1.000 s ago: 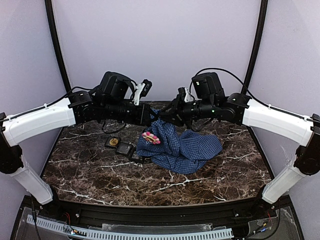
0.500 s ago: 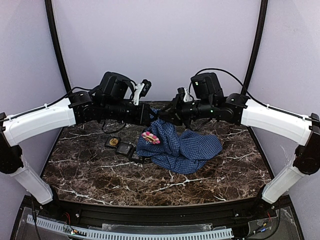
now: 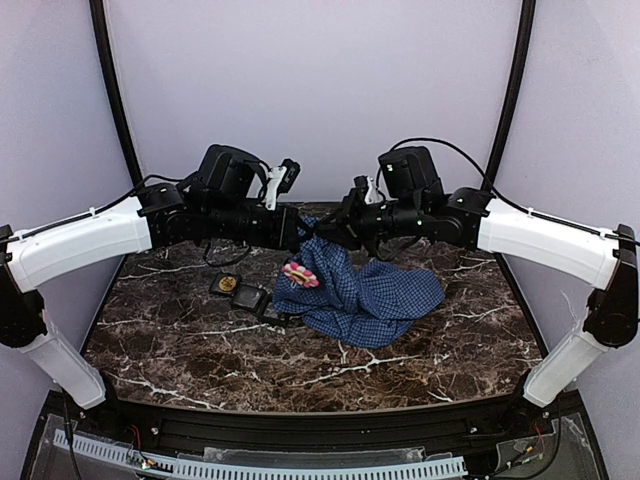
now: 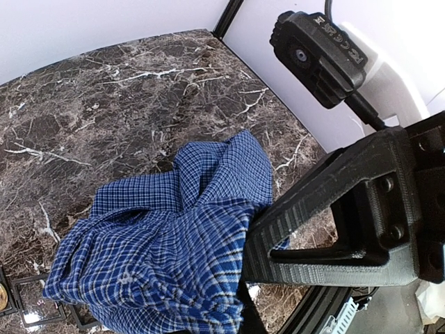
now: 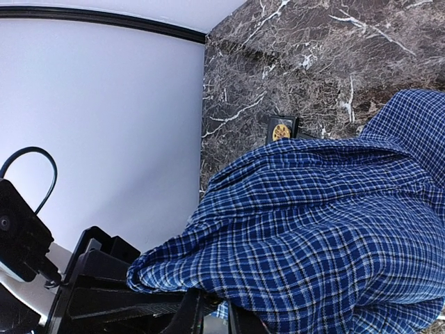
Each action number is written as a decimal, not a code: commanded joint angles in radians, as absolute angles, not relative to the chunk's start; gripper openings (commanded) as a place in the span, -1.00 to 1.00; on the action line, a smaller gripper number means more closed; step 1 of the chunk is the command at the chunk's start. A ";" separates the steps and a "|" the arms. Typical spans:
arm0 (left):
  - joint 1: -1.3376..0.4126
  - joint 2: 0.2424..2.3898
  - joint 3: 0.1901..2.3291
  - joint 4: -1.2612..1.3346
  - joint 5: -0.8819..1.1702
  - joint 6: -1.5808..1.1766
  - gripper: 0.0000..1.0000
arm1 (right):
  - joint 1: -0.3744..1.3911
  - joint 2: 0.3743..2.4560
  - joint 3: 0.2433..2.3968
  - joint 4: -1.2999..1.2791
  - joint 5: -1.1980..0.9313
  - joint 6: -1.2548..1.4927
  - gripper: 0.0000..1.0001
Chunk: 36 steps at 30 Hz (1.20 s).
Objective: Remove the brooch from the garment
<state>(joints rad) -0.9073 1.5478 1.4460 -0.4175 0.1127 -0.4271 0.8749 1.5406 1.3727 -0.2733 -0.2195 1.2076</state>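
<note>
- Top external view: the garment (image 3: 370,295), limp thin cloth, lies heaped on the desk (image 3: 200,340) below both tools.
- Left tool (image 3: 298,233) is clenched on its raised fold.
- Right tool (image 3: 335,230) is just beside it; I cannot tell its grip.
- The brooch (image 3: 302,275), probably light, sits under the left tool; pinch its edge.

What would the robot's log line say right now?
left gripper: shut on shirt | right gripper: at shirt, grip unclear | brooch: on shirt

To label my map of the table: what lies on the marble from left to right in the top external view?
small round gold piece in the left slot of the black tray → pink brooch at the cloth's left edge → main body of the blue-and-white check shirt
</note>
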 commanded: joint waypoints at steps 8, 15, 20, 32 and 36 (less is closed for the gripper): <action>-0.927 1.489 1.402 -0.195 0.303 -0.405 -0.98 | 0.881 1.605 1.420 -0.174 -0.259 1.210 -0.66; -0.928 1.485 1.390 -0.170 0.328 -0.397 -0.98 | 0.881 1.609 1.420 -0.168 -0.261 1.214 -0.82; -0.928 1.481 1.389 -0.180 0.312 -0.397 -0.98 | 0.879 1.601 1.409 -0.166 -0.250 1.221 -1.00; -0.927 1.507 1.460 -0.450 -0.039 -0.487 -0.98 | 0.873 1.523 1.340 -0.191 -0.146 1.241 -1.00; -0.928 1.522 1.485 -0.497 -0.078 -0.500 -0.98 | 0.873 1.501 1.326 -0.195 -0.120 1.247 -1.00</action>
<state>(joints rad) -0.9245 1.5352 1.4372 -0.4290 -0.0082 -0.4721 0.8757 1.5455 1.3487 -0.2150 -0.1875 1.2381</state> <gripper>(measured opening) 0.010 0.069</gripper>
